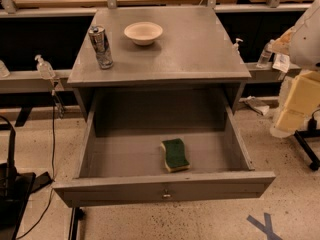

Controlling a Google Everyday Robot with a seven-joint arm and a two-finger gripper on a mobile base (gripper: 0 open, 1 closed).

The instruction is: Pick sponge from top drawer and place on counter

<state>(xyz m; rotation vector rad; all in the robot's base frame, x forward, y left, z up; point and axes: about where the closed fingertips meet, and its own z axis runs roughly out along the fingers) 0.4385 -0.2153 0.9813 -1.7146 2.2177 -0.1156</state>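
Observation:
The sponge (pixel 175 154), dark green on top over a pale yellow body, lies flat on the floor of the top drawer (pixel 165 188), right of its middle and near the front panel. The drawer is pulled wide open; a small metal lock sits at the centre of its front. The counter (pixel 190 49) is the flat grey cabinet top above and behind the drawer. My gripper is in view; its pale yellow fingers and white parts of my arm (pixel 303 74) show at the right edge, apart from the drawer.
A metal can (pixel 101 46) stands at the counter's left and a shallow beige bowl (pixel 143 33) sits near its back middle. Dispenser bottles stand on side ledges (pixel 44 67). A black stand base (pixel 12 189) and cables lie on the floor at left.

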